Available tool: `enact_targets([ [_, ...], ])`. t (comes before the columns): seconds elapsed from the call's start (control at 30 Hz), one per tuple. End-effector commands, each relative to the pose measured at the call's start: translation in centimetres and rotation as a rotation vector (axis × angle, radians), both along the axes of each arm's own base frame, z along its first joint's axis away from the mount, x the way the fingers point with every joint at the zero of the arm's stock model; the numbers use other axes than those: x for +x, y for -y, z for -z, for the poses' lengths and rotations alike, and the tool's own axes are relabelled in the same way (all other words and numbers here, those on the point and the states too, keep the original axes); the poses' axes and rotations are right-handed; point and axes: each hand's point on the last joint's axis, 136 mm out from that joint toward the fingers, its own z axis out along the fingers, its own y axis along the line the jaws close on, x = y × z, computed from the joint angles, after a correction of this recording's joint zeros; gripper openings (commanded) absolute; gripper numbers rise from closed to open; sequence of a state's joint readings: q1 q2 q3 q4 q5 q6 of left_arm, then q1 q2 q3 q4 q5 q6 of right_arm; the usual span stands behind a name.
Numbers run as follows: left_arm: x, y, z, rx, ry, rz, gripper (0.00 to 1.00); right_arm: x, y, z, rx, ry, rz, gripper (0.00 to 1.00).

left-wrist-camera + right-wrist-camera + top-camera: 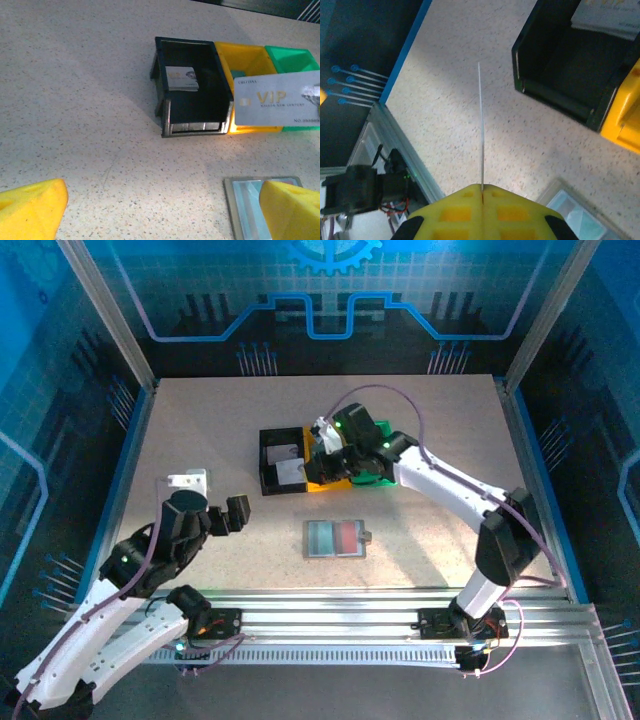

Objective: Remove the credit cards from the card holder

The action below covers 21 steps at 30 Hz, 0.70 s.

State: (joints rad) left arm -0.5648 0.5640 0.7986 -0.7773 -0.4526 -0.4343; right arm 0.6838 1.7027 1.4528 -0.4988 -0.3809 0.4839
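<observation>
Right claw [482,187]: credit card [480,125] edge-on; card holder [575,216] cropped.

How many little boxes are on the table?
3. They sit side by side in a row: the black bin on the left, the yellow bin in the middle, the green bin on the right. The right arm above might hide another.

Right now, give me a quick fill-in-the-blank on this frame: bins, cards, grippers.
The right gripper is shut on a silver card printed ____.
The bin with one card lying inside is ____.
The left gripper stands ____, holding nothing.
The middle bin of the three is ____.
Missing: VIP; black; open; yellow.
</observation>
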Motion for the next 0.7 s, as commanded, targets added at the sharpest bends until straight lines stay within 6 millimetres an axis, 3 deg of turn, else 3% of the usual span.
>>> enact_targets([
  [0.0, 0.2, -1.2, -0.4, 0.037, 0.04, -0.043, 0.99, 1.8, 0.4, 1.1, -0.093, -0.026, 0.036, 0.0],
  [0.4, 0.1, -1.9, -0.7, 0.039, 0.054, -0.069, 0.99, 7.8, -2.8, 4.2, -0.125, -0.088, 0.086, 0.0],
  [0.67, 0.1, -1.7, -0.7, 0.03, 0.053, -0.059, 0.99, 10.4, -4.3, 5.8, -0.108, -0.129, 0.103, 0.0],
])
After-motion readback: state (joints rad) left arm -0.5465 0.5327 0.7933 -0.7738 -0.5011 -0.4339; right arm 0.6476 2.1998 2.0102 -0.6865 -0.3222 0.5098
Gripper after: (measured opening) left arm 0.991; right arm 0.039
